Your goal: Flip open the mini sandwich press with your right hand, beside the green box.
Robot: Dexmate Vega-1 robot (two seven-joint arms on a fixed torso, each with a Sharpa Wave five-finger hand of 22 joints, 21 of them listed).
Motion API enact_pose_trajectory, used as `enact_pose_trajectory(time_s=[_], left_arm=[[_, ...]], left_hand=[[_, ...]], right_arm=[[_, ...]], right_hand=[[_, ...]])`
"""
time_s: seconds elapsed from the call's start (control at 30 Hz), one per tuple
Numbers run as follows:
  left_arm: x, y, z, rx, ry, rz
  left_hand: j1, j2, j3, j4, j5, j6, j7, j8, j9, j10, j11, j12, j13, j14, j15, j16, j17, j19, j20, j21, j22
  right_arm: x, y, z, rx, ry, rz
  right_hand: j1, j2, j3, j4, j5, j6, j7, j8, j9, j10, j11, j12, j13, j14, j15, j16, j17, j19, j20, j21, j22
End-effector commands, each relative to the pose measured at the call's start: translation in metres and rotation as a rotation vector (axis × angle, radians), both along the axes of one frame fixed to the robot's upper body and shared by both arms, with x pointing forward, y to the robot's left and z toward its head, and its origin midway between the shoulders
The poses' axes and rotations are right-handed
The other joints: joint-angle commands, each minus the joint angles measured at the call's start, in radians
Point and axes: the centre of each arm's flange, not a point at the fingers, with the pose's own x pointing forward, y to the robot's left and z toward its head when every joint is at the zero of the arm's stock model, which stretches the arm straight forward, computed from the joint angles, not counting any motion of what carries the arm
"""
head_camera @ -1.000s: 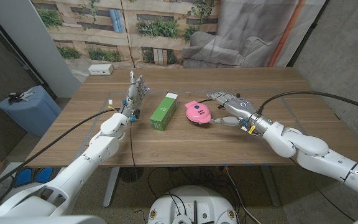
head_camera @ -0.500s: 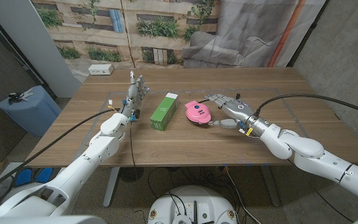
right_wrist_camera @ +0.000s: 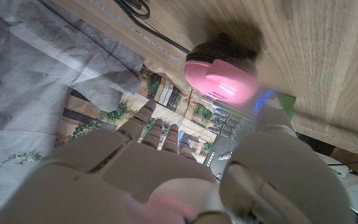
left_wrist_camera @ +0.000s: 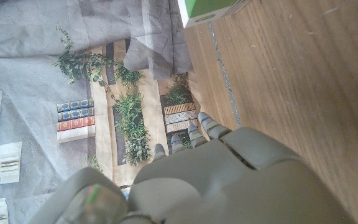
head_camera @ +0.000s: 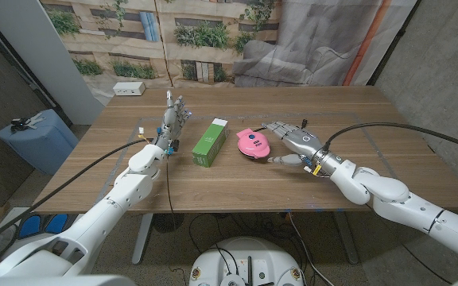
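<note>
On a wooden table, the closed pink sandwich press sits right of the green box; it looks light, rigid and smooth, its lid best lifted at the front lip. The right hand hovers just beside it, fingers spread, empty.

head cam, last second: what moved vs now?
The right hand lowered a little beside the pink sandwich press, fingers spread, holding nothing; its forearm dropped lower in the head view. The press looks closed and unmoved, and nothing was grasped. The green box stayed put, and the left hand stayed upright beside it, fingers apart.
</note>
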Motion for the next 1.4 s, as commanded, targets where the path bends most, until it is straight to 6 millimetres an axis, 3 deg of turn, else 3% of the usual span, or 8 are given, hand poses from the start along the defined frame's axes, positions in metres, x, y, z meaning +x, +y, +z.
enact_pose_trajectory(time_s=[0.03, 0.37, 1.27, 1.33, 1.4], left_arm=[[0.000, 0.000, 0.000, 0.000, 0.000, 0.000], [0.000, 0.000, 0.000, 0.000, 0.000, 0.000], [0.000, 0.000, 0.000, 0.000, 0.000, 0.000], [0.000, 0.000, 0.000, 0.000, 0.000, 0.000], [0.000, 0.000, 0.000, 0.000, 0.000, 0.000]], left_hand=[[0.000, 0.052, -0.008, 0.001, 0.004, -0.035, -0.008, 0.005, 0.004, -0.007, 0.000, 0.006, 0.002, -0.008, -0.037, 0.003, 0.003, 0.003, -0.003, 0.006, 0.003], [0.000, 0.052, -0.008, 0.001, 0.004, -0.036, -0.008, 0.005, 0.004, -0.007, -0.003, 0.006, 0.002, -0.007, -0.037, 0.003, 0.003, 0.003, -0.004, 0.006, 0.003], [0.000, 0.052, -0.008, 0.001, 0.004, -0.034, -0.008, 0.005, 0.004, -0.008, 0.001, 0.006, 0.002, -0.007, -0.037, 0.003, 0.003, 0.003, -0.004, 0.006, 0.003], [0.000, 0.052, -0.008, 0.001, 0.004, -0.034, -0.008, 0.005, 0.004, -0.006, 0.000, 0.007, 0.002, -0.007, -0.037, 0.003, 0.003, 0.003, -0.004, 0.006, 0.003], [0.000, 0.052, -0.008, 0.001, 0.004, -0.034, -0.008, 0.005, 0.004, -0.006, 0.001, 0.007, 0.002, -0.007, -0.036, 0.003, 0.003, 0.003, -0.004, 0.006, 0.003]], right_arm=[[0.005, 0.005, -0.007, -0.034, -0.045, 0.009], [0.011, 0.008, -0.012, -0.051, -0.072, 0.002], [0.022, 0.015, -0.014, -0.041, -0.136, -0.005], [0.023, 0.015, -0.017, -0.144, -0.167, -0.023], [0.022, 0.016, -0.017, -0.133, -0.191, -0.016]], right_hand=[[0.021, 0.000, 0.007, 0.000, -0.002, -0.008, 0.009, 0.006, 0.002, -0.013, -0.001, 0.000, 0.000, -0.010, -0.004, -0.003, 0.001, -0.002, -0.008, -0.001, 0.000], [0.058, -0.009, 0.017, 0.001, -0.003, -0.015, 0.021, 0.006, 0.002, -0.017, -0.005, 0.002, -0.001, -0.009, -0.005, -0.001, -0.003, 0.002, -0.013, 0.001, 0.000], [0.140, -0.017, 0.042, 0.003, -0.004, -0.014, -0.012, 0.010, 0.001, -0.012, -0.016, 0.006, -0.003, 0.000, -0.007, 0.004, -0.007, 0.011, -0.013, 0.002, 0.000], [0.150, -0.019, 0.044, 0.003, -0.004, -0.014, -0.012, 0.010, 0.001, -0.006, -0.014, 0.008, -0.003, 0.006, -0.010, 0.006, -0.008, 0.016, -0.014, 0.004, 0.000], [0.160, -0.021, 0.047, 0.003, -0.004, -0.007, -0.010, 0.013, 0.001, 0.001, -0.015, 0.010, -0.003, 0.012, -0.010, 0.008, -0.008, 0.024, -0.014, 0.006, 0.000]])
